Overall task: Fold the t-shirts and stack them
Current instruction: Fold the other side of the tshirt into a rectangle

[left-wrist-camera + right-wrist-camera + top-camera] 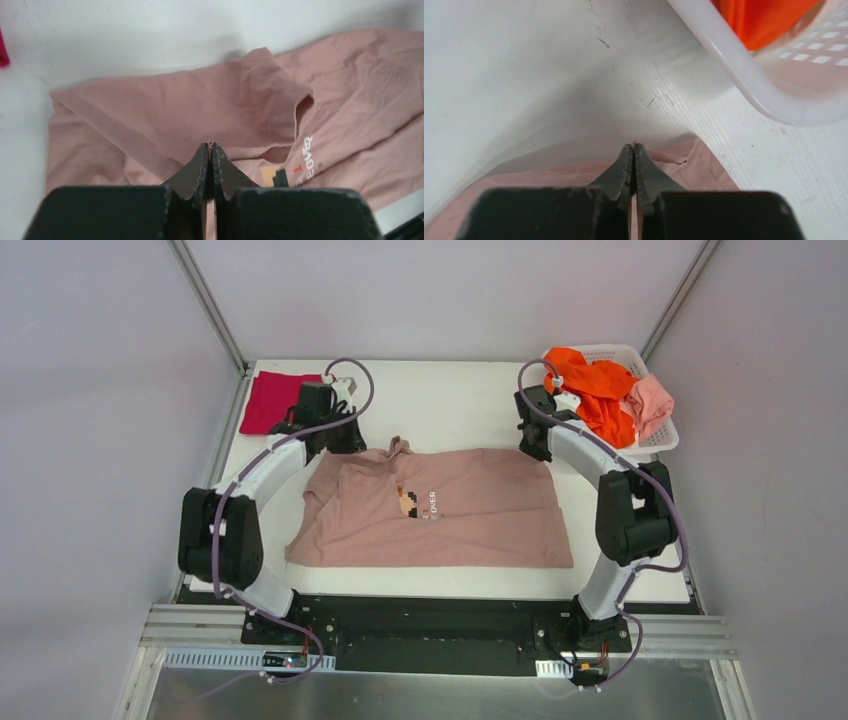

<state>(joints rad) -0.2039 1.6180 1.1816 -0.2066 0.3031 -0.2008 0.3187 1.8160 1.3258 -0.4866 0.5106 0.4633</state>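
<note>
Dusty-pink tee spread on the surface, left fingers closed at its far-left edge, probably pinching cloth, right fingers closed on its far-right corner, beside white basket, crimson tee far left

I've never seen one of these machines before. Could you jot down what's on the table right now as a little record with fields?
Being worked on: dusty-pink t-shirt, spread mid-table, print facing up
Left arm: left gripper shut, pinching the shirt's far left edge
Right arm: right gripper shut, pinching its far right corner
Set aside: crimson t-shirt, table's far left corner
Container: white lattice basket, far right corner
In the basket: orange t-shirt, salmon-pink t-shirt
</note>
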